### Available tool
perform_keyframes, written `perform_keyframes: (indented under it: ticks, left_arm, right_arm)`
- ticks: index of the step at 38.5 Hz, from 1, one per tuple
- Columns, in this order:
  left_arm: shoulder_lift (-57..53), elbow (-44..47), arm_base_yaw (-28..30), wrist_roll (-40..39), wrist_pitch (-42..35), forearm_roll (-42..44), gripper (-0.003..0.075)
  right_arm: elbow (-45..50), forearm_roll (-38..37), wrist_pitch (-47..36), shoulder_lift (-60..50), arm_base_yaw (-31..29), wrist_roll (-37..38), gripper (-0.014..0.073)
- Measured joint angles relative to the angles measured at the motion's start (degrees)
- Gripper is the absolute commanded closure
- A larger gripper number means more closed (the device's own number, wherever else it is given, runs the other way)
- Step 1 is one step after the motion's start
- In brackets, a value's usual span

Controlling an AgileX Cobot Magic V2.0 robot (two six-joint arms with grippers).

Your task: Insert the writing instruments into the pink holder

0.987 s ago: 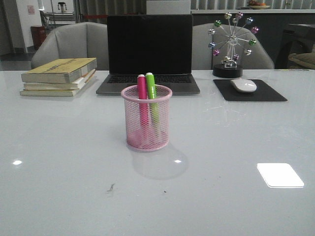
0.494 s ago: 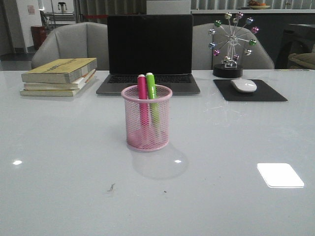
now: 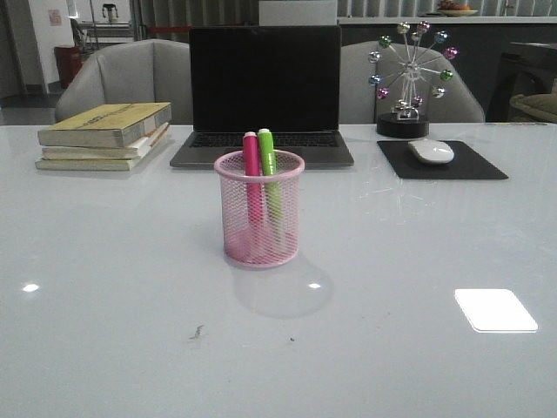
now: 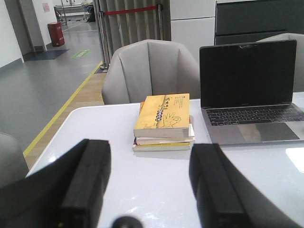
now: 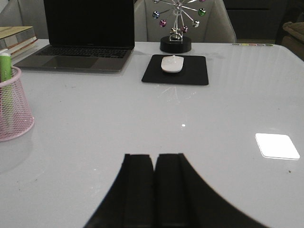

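Both markers stand in the pink holder (image 3: 259,209), ahead of the laptop (image 3: 264,91) on the counter (image 3: 104,261).

The pink marker (image 3: 251,174) and green marker (image 3: 268,165) lean together inside the holder. The left gripper (image 4: 142,183) has its fingers (image 4: 88,183) spread wide, grasping nothing. The right gripper (image 5: 154,190) has its fingers (image 5: 138,190) pressed together, empty, well apart from the holder.

Laptop (image 3: 265,91), stacked books (image 3: 106,135), mouse (image 3: 431,151) on mat (image 3: 441,161), ferris-wheel ornament (image 3: 407,77).
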Motion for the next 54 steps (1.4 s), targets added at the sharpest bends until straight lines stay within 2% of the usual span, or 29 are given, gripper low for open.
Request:
perform_keyframes:
  ticks: [9, 12, 16, 17, 22, 27, 31, 37, 45, 54]
  left_arm:
    - [0.00, 0.00, 0.00, 0.00, 0.00, 0.00, 0.0293]
    - [0.00, 0.00, 0.00, 0.00, 0.10, 0.00, 0.0394]
    - [0.00, 0.00, 0.00, 0.00, 0.10, 0.00, 0.0616]
    - [0.00, 0.00, 0.00, 0.00, 0.20, 0.00, 0.0631]
    - [-1.21, 0.02, 0.00, -2.23, 0.43, 3.32, 0.0622]
    - [-5.58, 2.79, 0.00, -16.08, -0.66, 15.32, 0.0622]
    - [-10.31, 8.37, 0.00, -22.93, -4.13, 20.83, 0.0622]
    - [-19.22, 19.50, 0.00, -24.37, -10.58, 22.04, 0.0622]
    - [-31.98, 30.24, 0.00, -24.50, -12.11, 22.31, 0.0622]
    - [-33.01, 31.03, 0.00, -24.50, -7.94, 22.40, 0.0622]
  right_arm:
    - [0.00, 0.00, 0.00, 0.00, 0.00, 0.00, 0.0535]
    - [0.00, 0.00, 0.00, 0.00, 0.00, 0.00, 0.0535]
    - [0.00, 0.00, 0.00, 0.00, 0.00, 0.00, 0.0535]
    - [0.00, 0.00, 0.00, 0.00, 0.00, 0.00, 0.0535]
    - [0.00, 0.00, 0.00, 0.00, 0.00, 0.00, 0.0535]
    - [0.00, 0.00, 0.00, 0.00, 0.00, 0.00, 0.0535]
    - [0.00, 0.00, 0.00, 0.00, 0.00, 0.00, 0.0535]
    - [0.00, 0.00, 0.00, 0.00, 0.00, 0.00, 0.0535]
    - [0.00, 0.00, 0.00, 0.00, 0.00, 0.00, 0.0535]
    - [0.00, 0.00, 0.00, 0.00, 0.00, 0.00, 0.0535]
